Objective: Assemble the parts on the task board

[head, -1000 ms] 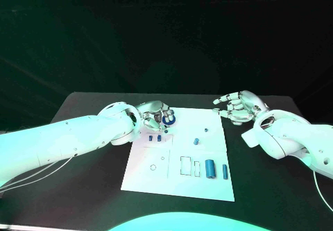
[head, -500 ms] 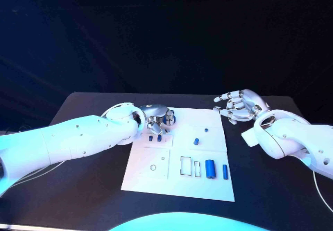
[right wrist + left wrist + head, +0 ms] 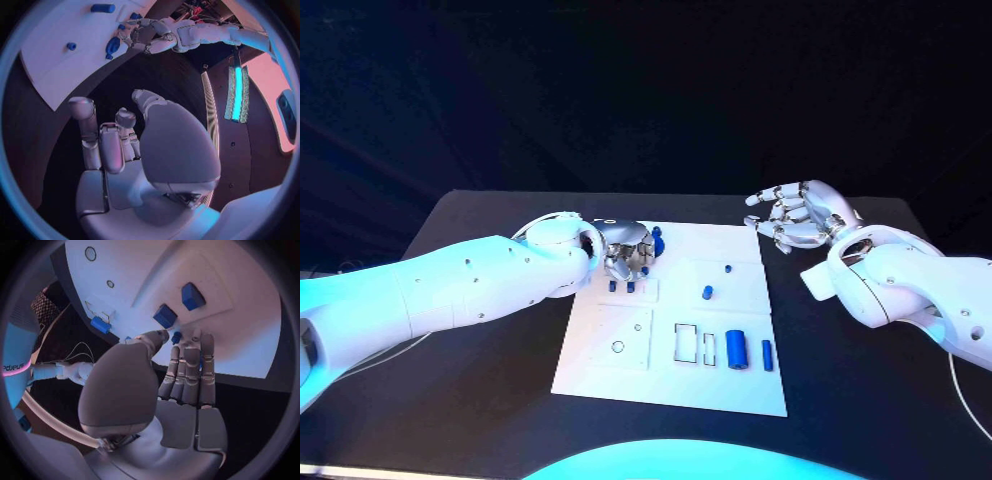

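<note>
The white task board [image 3: 678, 375] lies in the middle of the black table. My left hand [image 3: 629, 258] hovers over its far left corner, fingers close together. A blue part [image 3: 656, 239] sits against its fingers, and a smaller blue part [image 3: 177, 337] peeks out between thumb tip and fingertips, mostly hidden. Just in front of the fingers stand two small blue parts [image 3: 622, 286], seen as blue squares [image 3: 165, 316]. My right hand [image 3: 795, 220] hangs off the board's far right corner with its fingers loosely spread, holding nothing.
On the board lie a short blue part [image 3: 707, 293], a tiny blue peg [image 3: 730, 269], a thick blue cylinder [image 3: 736, 350] and a thin one [image 3: 767, 354] beside two rectangular outlines [image 3: 685, 343]. A circle outline [image 3: 617, 347] marks the near left.
My left hand has turned and dropped closer to the two small standing parts, and the blue part now shows at its far side. The right hand has barely shifted.
</note>
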{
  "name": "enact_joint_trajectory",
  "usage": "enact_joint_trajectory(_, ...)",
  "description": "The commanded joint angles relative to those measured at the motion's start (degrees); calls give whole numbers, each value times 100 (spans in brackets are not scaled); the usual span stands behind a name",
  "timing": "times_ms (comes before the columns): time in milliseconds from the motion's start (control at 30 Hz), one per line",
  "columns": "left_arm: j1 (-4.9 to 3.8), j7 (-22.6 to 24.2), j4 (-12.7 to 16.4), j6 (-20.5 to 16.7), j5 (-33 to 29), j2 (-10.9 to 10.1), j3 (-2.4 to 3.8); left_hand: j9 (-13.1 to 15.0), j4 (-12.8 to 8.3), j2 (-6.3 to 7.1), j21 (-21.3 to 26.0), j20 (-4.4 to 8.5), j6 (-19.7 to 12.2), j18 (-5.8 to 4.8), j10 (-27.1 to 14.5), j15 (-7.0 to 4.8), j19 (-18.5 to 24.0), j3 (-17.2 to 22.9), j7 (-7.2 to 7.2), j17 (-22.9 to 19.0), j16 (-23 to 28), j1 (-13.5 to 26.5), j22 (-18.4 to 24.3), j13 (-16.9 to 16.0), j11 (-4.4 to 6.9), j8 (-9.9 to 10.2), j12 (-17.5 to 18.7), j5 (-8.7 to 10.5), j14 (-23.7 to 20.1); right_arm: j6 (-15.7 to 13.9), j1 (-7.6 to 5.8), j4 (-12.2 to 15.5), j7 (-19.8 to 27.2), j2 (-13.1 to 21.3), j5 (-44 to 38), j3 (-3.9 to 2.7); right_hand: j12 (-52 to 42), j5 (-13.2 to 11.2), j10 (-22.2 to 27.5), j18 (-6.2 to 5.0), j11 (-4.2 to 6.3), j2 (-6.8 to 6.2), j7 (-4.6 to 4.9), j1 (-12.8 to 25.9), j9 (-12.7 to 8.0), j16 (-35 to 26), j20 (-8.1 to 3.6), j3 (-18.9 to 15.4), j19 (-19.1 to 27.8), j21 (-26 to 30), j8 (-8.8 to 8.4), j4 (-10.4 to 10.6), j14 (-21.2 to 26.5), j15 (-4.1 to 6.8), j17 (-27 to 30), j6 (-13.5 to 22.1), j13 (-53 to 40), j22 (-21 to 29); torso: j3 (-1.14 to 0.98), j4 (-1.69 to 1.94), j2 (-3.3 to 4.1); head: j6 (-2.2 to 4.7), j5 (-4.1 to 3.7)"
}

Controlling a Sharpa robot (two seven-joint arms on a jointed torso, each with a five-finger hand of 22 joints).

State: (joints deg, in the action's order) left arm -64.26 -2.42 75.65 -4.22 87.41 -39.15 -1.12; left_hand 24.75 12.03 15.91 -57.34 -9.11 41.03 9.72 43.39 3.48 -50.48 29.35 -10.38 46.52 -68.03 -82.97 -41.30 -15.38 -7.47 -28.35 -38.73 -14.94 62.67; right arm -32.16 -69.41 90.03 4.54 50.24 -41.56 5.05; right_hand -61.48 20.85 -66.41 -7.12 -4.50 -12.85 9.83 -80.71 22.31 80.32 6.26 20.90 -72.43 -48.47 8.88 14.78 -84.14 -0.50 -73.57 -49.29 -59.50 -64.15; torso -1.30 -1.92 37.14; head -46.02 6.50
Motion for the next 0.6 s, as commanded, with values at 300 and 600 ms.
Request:
enact_joint_trajectory(300,-1,-91,-131,127,131,99,4,-132,-28,-18,-193,21,269,68,213,-36,-135,183,44,127,-232,-134,-169,109,45,60,72,17,199,-26,2,2,106,-11,-16,-1,63,25,57,-89,-3,-44,-14,1,1,-40,-25,37,-24,31,25,-4,-126,41,11,4,54,10,0,-1,-1,-2,-8)
enact_joint_trajectory(600,-1,-51,-191,22,71,166,3,-212,-34,-65,-433,49,398,19,373,-66,-340,304,65,285,-407,-152,-462,187,79,104,130,28,375,-7,2,13,91,-7,-16,-1,75,25,55,-87,-2,-45,-15,6,2,-42,-26,47,-32,31,28,-3,-128,43,9,2,69,9,-1,0,0,2,-18)
